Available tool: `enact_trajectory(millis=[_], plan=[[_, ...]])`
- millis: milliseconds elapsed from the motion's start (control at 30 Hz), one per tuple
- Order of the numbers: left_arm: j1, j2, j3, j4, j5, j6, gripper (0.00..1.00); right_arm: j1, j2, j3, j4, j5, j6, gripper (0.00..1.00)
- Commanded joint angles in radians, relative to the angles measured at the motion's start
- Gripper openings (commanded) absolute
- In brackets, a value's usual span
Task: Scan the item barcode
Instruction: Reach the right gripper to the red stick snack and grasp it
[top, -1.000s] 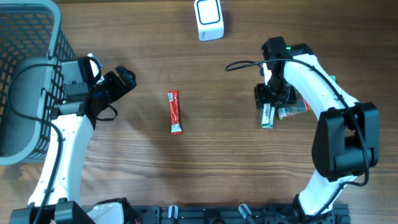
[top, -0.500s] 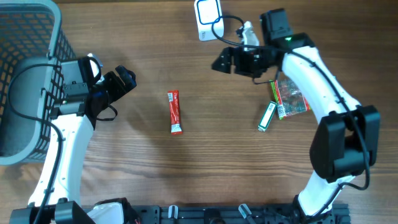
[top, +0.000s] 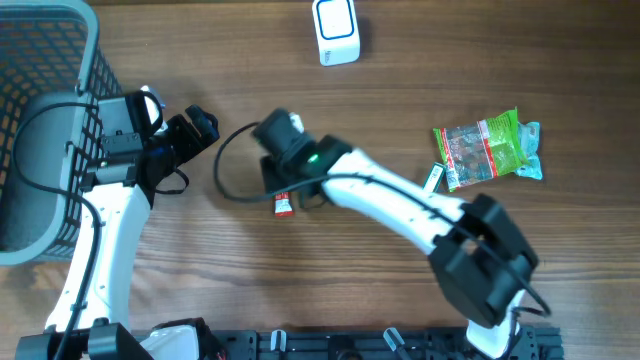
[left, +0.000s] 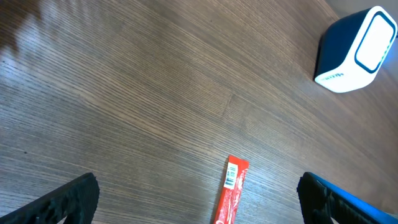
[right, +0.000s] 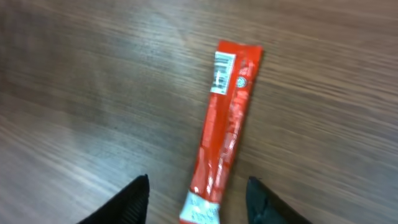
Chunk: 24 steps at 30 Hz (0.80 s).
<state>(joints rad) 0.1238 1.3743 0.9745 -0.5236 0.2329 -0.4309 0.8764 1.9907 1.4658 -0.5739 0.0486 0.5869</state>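
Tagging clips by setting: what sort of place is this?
Probably a mock shop checkout on a wooden table: a white barcode scanner, a grey mesh basket, and packaged goods like a red sachet.

The overhead view is bright and evenly lit, and the worktop (top: 250, 290) carries only soft, pale shadows. The left wrist view is sharp, with a dim patch at 11 o'clock. The right wrist view is blurred: the print on the red sachet (right: 224, 130) is unreadable, and the wood gets paler toward the lower left.
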Motion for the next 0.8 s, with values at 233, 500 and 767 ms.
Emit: enact_trajectory(millis=[233,500,767], plan=[[0.003,0.003,0.000,0.002,0.001,0.008,1.00,0.019,0.175,-0.018,0.011,0.023,0.142,0.18],[0.003,0.003,0.000,0.002,0.001,0.008,1.00,-0.201,0.064,-0.009,-0.095,0.068,-0.044,0.13],[0.003,0.003,0.000,0.002,0.001,0.008,1.00,-0.410,0.050,-0.010,-0.146,0.062,-0.438,0.43]])
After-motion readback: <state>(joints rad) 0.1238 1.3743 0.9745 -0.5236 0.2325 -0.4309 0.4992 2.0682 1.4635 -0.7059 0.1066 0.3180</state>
